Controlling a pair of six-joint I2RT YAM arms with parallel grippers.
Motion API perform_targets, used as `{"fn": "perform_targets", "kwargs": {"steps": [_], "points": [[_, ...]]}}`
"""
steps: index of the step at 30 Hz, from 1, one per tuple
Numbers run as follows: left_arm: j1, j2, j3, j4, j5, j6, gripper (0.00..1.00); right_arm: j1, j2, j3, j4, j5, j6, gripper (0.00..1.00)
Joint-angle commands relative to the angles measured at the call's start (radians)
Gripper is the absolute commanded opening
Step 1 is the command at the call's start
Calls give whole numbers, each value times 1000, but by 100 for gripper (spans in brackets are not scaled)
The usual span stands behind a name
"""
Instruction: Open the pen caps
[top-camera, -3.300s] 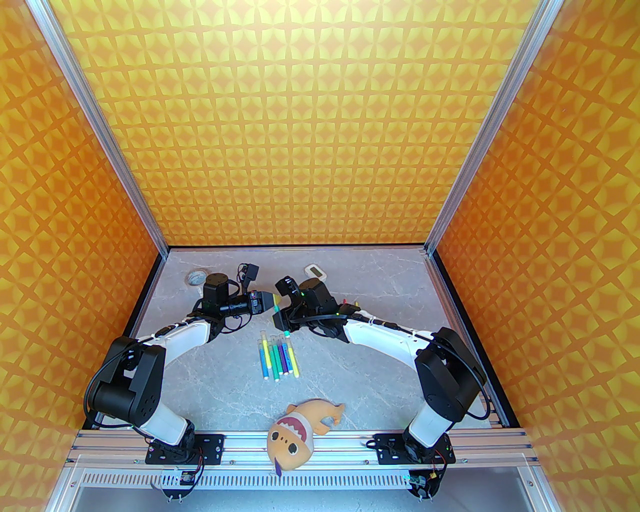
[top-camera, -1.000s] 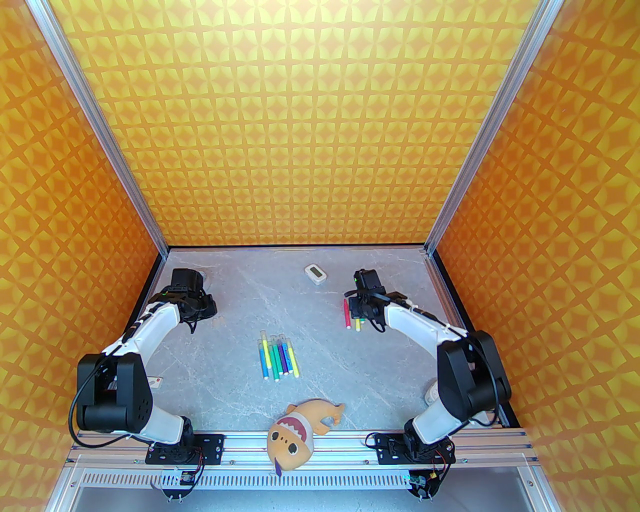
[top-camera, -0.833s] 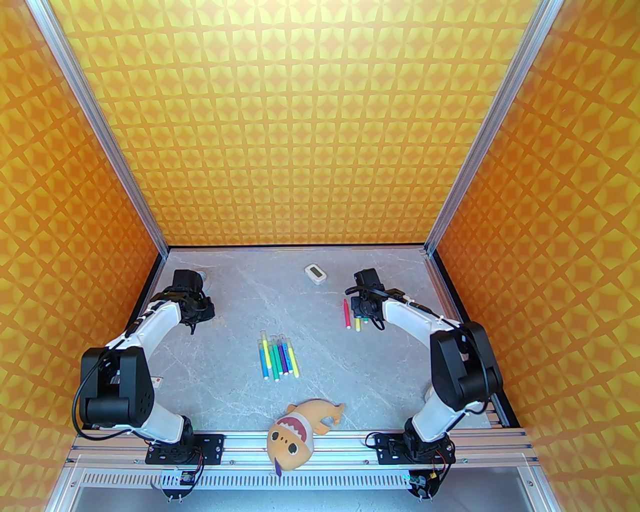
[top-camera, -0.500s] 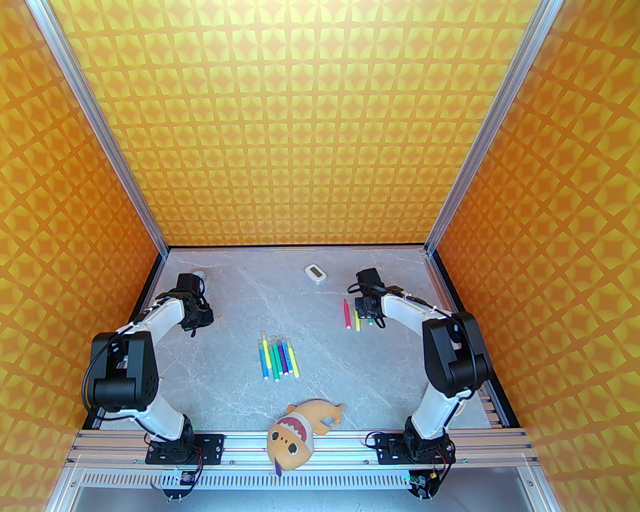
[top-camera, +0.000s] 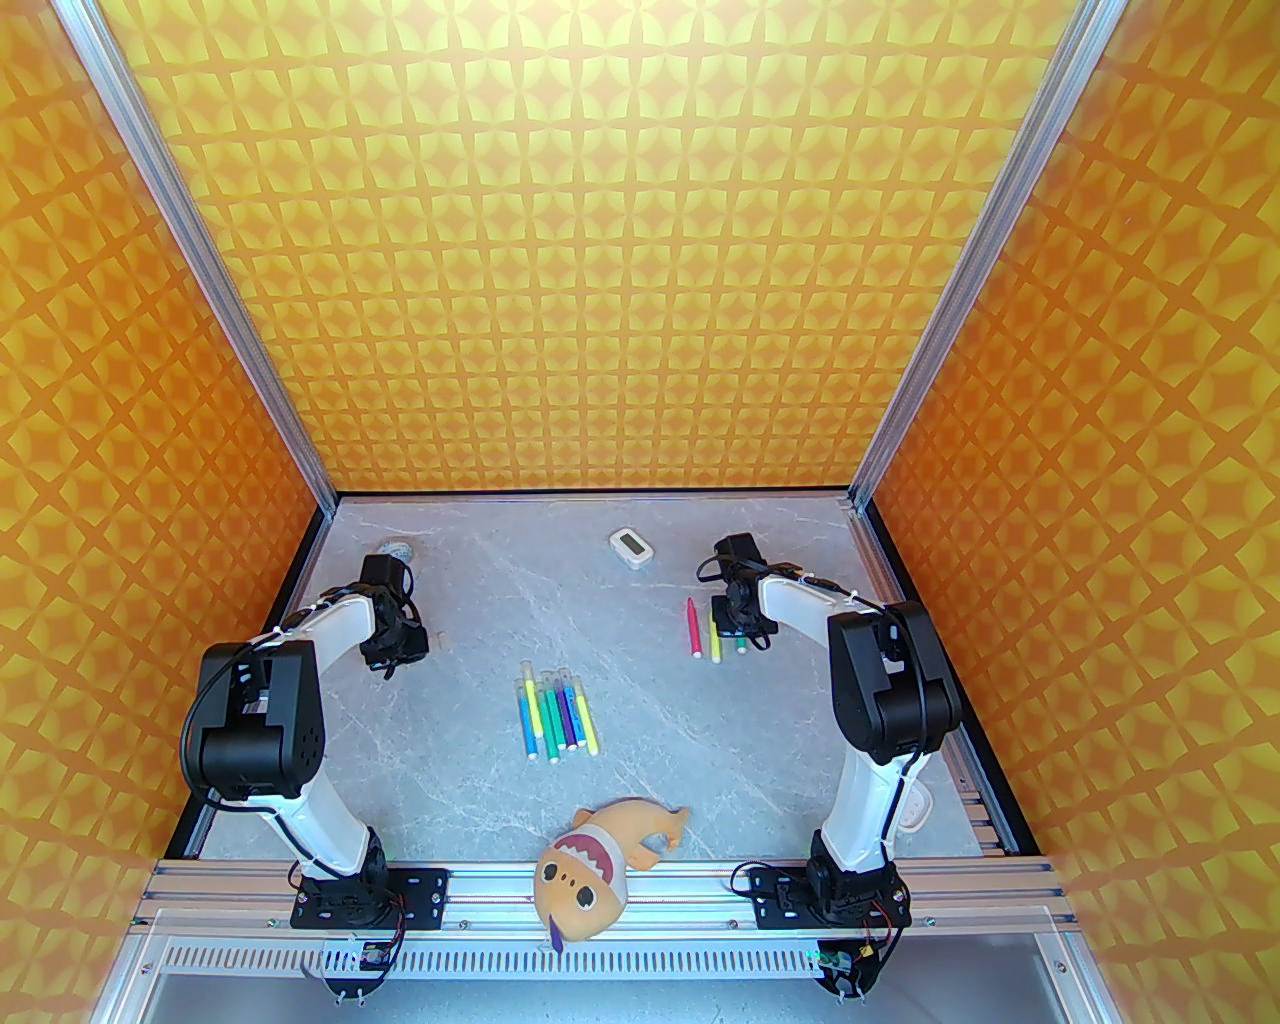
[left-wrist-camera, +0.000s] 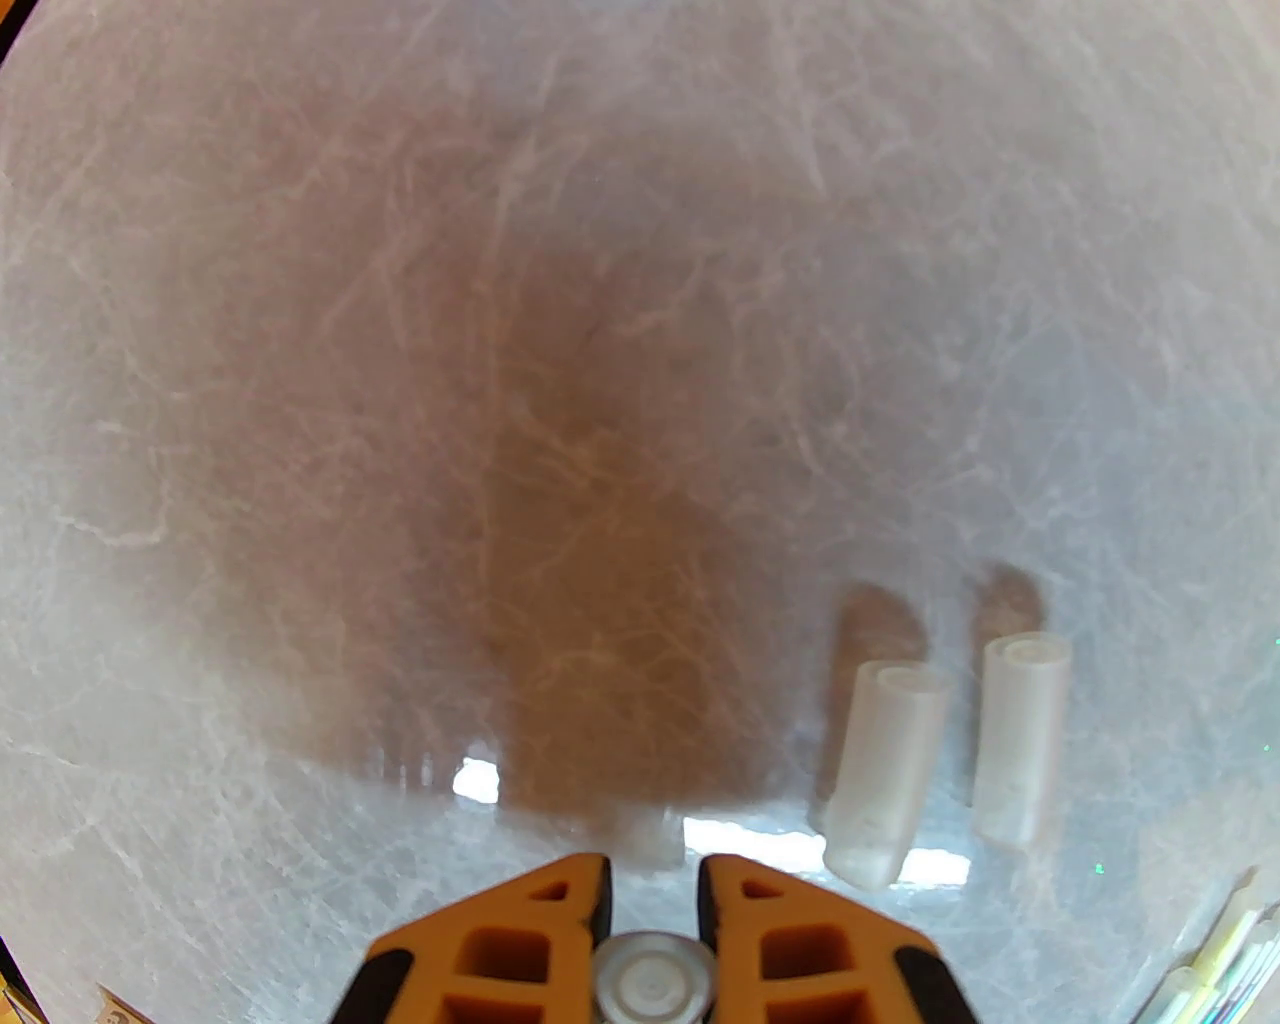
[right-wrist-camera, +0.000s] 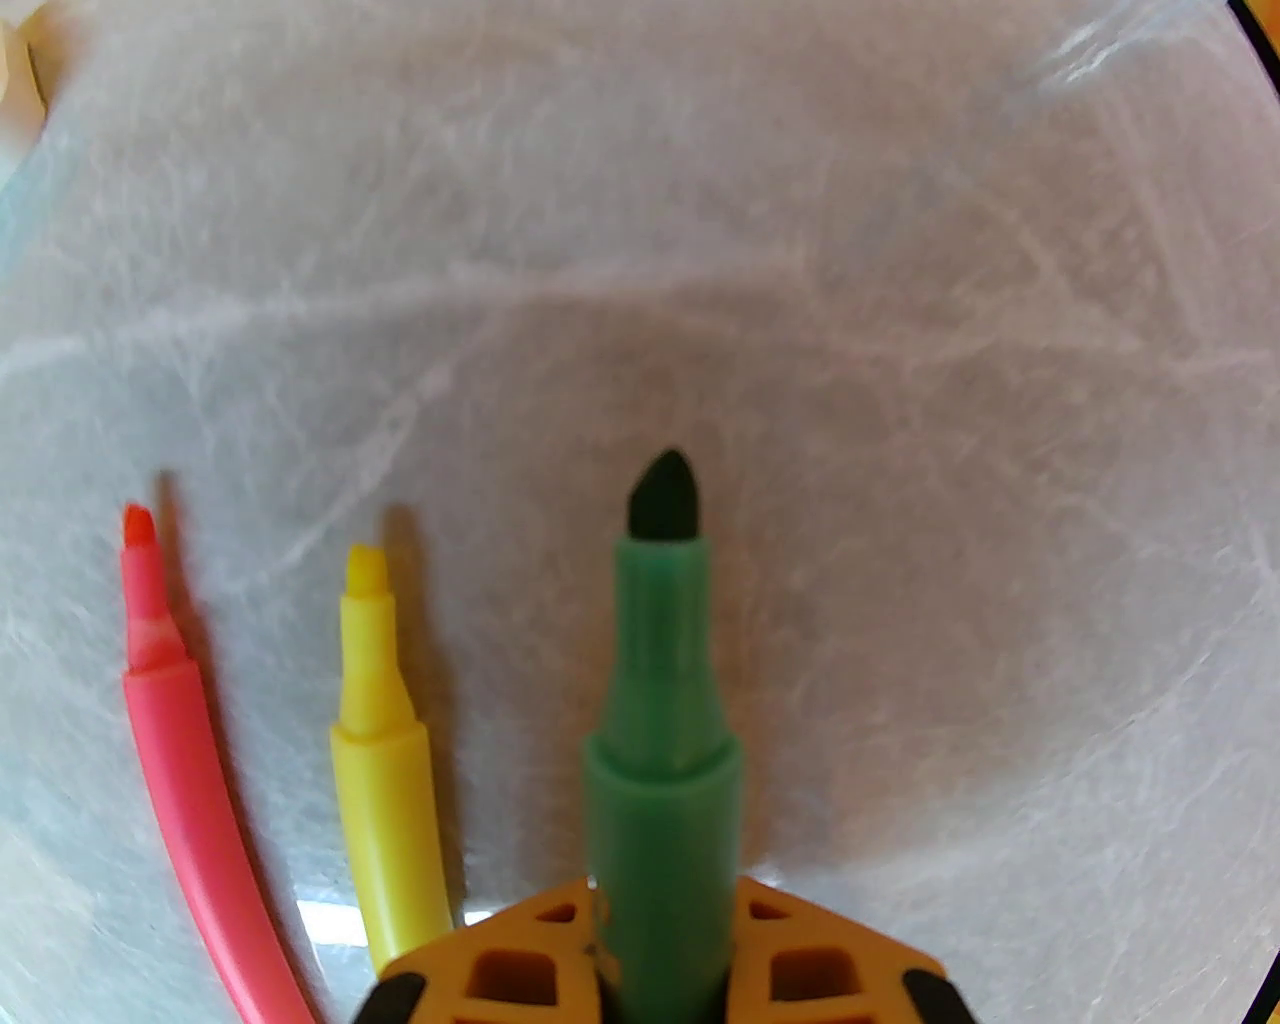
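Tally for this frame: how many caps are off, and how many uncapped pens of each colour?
Caps off: 3 (2 on the table, 1 cap in the left gripper)
Pink pen: 1
Yellow pen: 1
Green pen: 1 (in the right gripper)
Total: 6

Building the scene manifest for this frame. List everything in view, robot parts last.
capped pens: about six, yellow, green, blue and purple, side by side mid-table
red pen: one, uncapped, lying on the table, right side
yellow pen: one, uncapped, lying beside the red pen
green pen: one, uncapped, in the right gripper
loose caps: two, whitish translucent, lying side by side, left side
held cap: one, whitish, in the left gripper
plush toy: one, tan, near edge between the arm bases
small device: one, white, far middle
round object: one, greyish, far left, too small to identify
table: one, grey marble
left gripper: shut on held cap
right gripper: shut on green pen
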Motion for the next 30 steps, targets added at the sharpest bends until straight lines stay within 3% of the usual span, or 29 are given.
{"fn": "perform_targets", "kwargs": {"steps": [1,30], "points": [[8,25,40,-16,-13,19,0,0,13,23,-27,-37,13,8],[8,87,79,-16,58,35,11,1,74,77,-72,-86,32,27]]}}
